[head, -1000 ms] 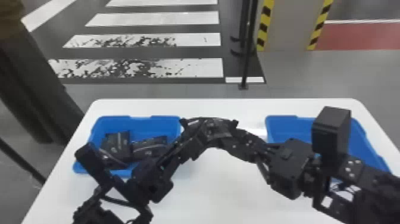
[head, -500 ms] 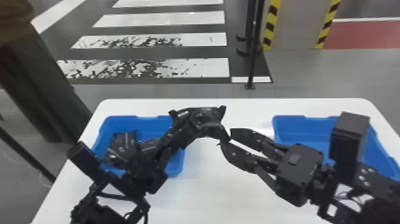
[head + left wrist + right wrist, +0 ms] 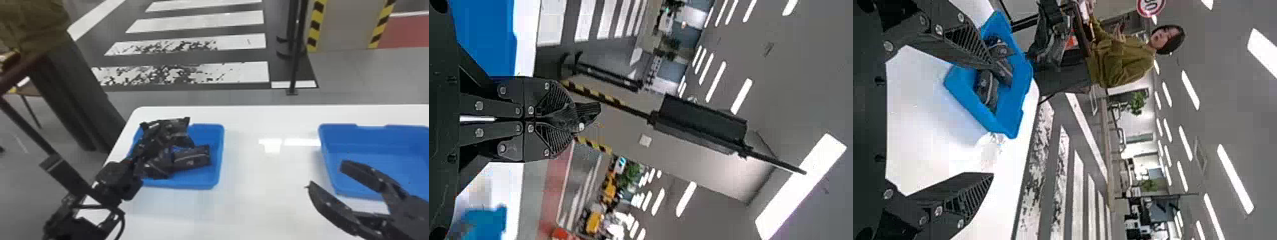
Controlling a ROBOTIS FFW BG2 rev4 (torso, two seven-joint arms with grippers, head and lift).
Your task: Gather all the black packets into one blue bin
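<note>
Fingers pressed toward each other at the far left, our left gripper (image 3: 154,140) holds nothing between its tips, above the far left part of the left blue bin (image 3: 220,153). Beneath and beside it, inside that same bin, we see black packets (image 3: 193,158), lying close together. Next comes the white table (image 3: 271,178), shiny between the two bins. Farther right we have our right gripper (image 3: 325,175), its fingers spread well apart with nothing between them, one reaching across our view of the right blue bin (image 3: 383,137), which sits on the same tabletop.
</note>
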